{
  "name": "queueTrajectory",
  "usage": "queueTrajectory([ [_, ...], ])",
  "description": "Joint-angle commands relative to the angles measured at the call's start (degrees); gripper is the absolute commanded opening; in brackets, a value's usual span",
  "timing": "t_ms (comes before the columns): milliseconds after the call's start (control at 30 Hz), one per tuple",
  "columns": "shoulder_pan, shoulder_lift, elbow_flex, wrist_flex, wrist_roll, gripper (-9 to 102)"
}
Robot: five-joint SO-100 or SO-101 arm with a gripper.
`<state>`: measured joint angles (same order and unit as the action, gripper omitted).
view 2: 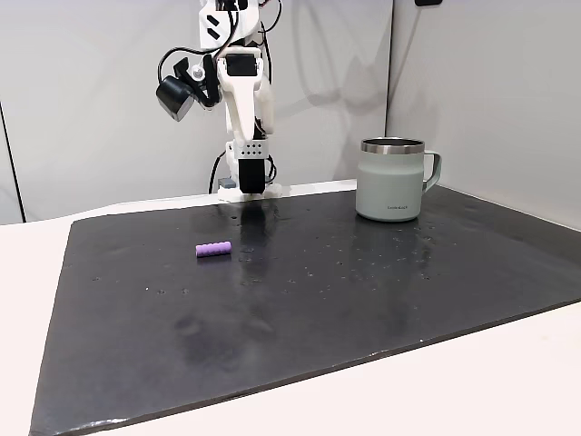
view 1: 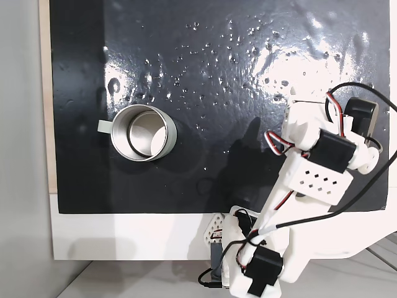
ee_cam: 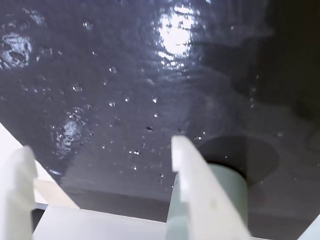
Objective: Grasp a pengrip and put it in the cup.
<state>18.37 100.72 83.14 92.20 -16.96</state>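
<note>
**Arm folded at the far edge, pengrip lying loose on the mat**

The tool (ee_cam: 100,145) stood released: in the wrist view its two white fingers (ee_cam: 192,185) were spread well apart with only dark mat between them, and nothing was grasped. In that view a pale grey-green cylinder with a dark round shadow behind it showed just past the right finger; it looked like the cup (ee_cam: 229,187), though little of it could be made out.

In a fixed view from the near side, the white arm (view 2: 245,118) stood folded upright at the far edge of the black mat (view 2: 363,300), its black base (view 2: 251,177) at the mat's border and a black camera module (view 2: 174,97) sticking out to its left. In the fixed view from above, the arm's white links and black motors (view 1: 310,180) sat over the lower right part of the mat, trailing red and black wires.

The pengrip (view 2: 214,249), a short purple ribbed cylinder, lay on its side on the mat, left of centre in the side-on fixed view, nearer the camera than the arm's base and well apart from it.

The cup (view 2: 392,180) stood upright on the far right of the mat in that view, handle turned right, well apart from the pengrip. From above, its steel rim (view 1: 144,132) and pale inside showed, with the grey handle tab (view 1: 104,126) pointing left.

The mat covered most of a white bench (view 2: 508,381), and its glossy surface was dotted with small bright specks.
</note>
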Motion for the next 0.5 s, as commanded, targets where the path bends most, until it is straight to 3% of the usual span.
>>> queueTrajectory([
  [0, 2.02, -4.75, -8.09, 1.14, -4.66, 27],
  [467, 10.20, -17.93, -9.84, -5.45, -19.25, 27],
])
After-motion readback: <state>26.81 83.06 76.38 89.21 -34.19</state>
